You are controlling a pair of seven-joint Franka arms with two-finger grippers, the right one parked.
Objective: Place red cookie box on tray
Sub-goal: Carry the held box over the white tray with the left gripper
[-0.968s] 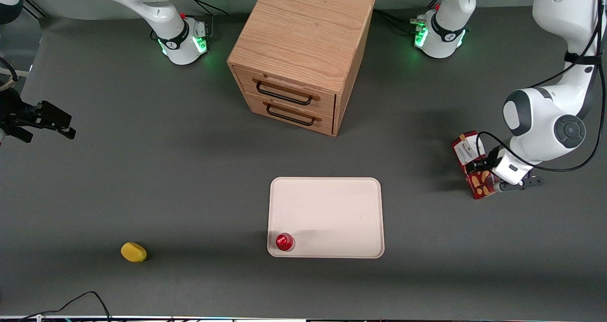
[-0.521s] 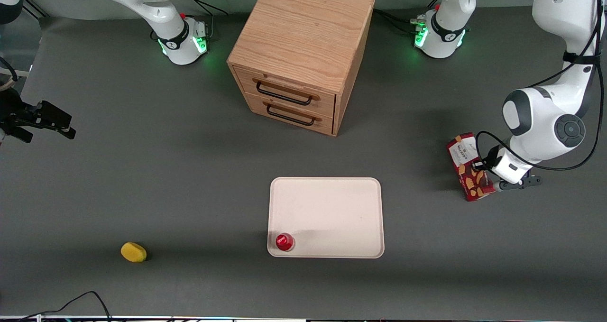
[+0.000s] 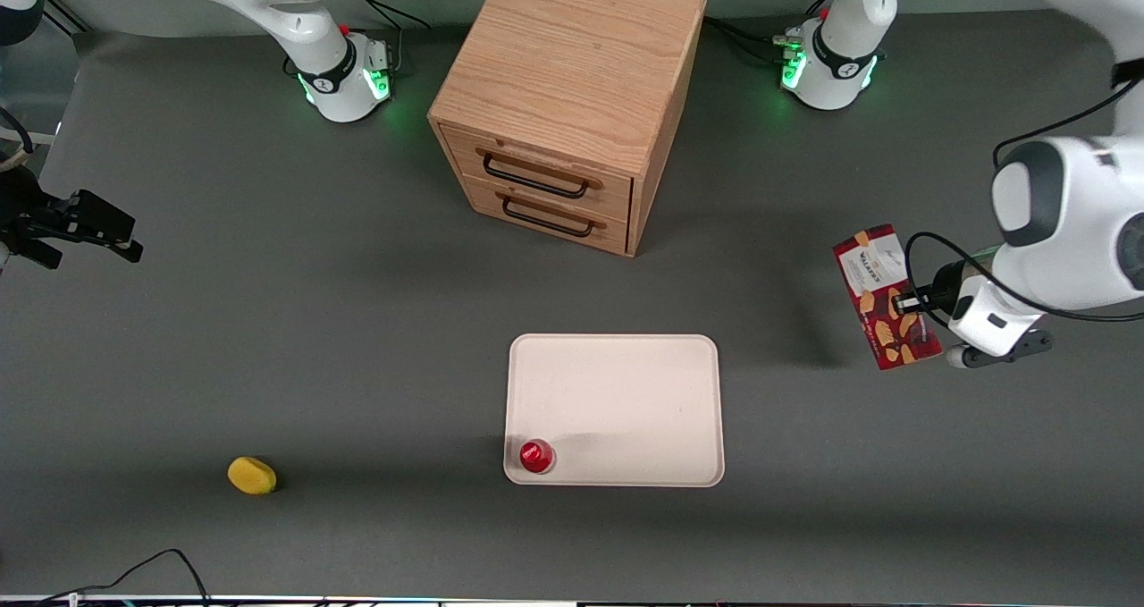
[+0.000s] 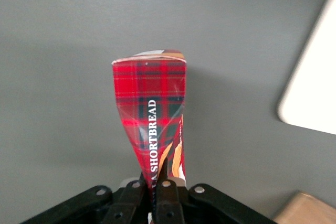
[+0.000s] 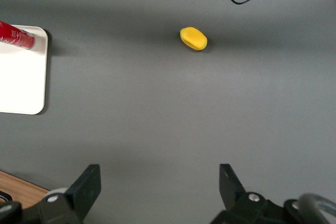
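The red cookie box (image 3: 885,296) is pinched at one end by the gripper (image 4: 157,190) (jaws closed tight on it) and held aloft — seemingly for carrying to the tray (image 3: 614,409), well apart.

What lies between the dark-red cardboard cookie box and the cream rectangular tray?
Only bare grey table, per the front view. The gripper holds the dark-red cardboard cookie box toward the working arm's end, apart from the cream rectangular tray.

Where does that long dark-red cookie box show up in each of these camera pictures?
Front view: the long dark-red cardboard cookie box hangs in the hand, toward the working arm's end.
Left wrist view: box clamped by the hand.
Right wrist view: not in it.
Shared landmark: the flat cream tray.
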